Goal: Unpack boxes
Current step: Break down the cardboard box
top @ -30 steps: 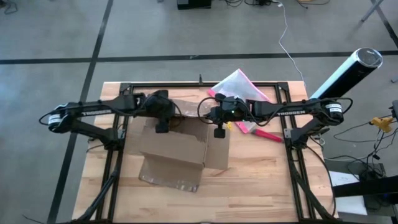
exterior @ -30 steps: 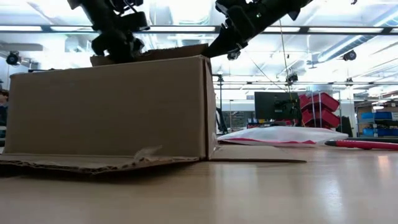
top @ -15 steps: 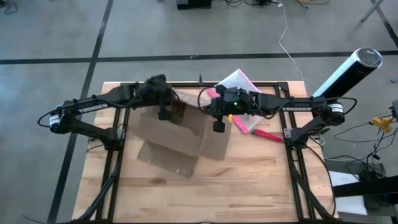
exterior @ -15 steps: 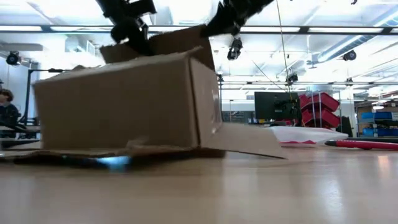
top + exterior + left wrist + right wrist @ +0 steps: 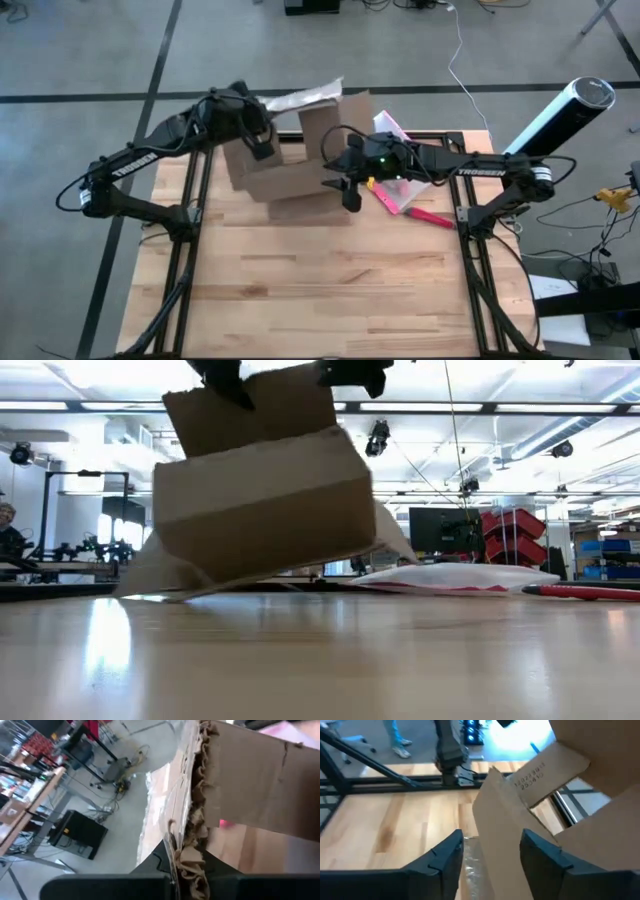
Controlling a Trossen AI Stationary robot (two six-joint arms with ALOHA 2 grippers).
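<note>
While the left gripper (image 5: 258, 140) is clamped on a torn wall of the cardboard box (image 5: 285, 160), the box hangs tilted at the far side of the table (image 5: 330, 300). This looks like turning it to set it upright. The right gripper (image 5: 348, 190), fingers spread and empty, waits beside the box. A zip pouch (image 5: 392, 135) and a red tool (image 5: 430, 217) lie just beyond and could obstruct.
</note>
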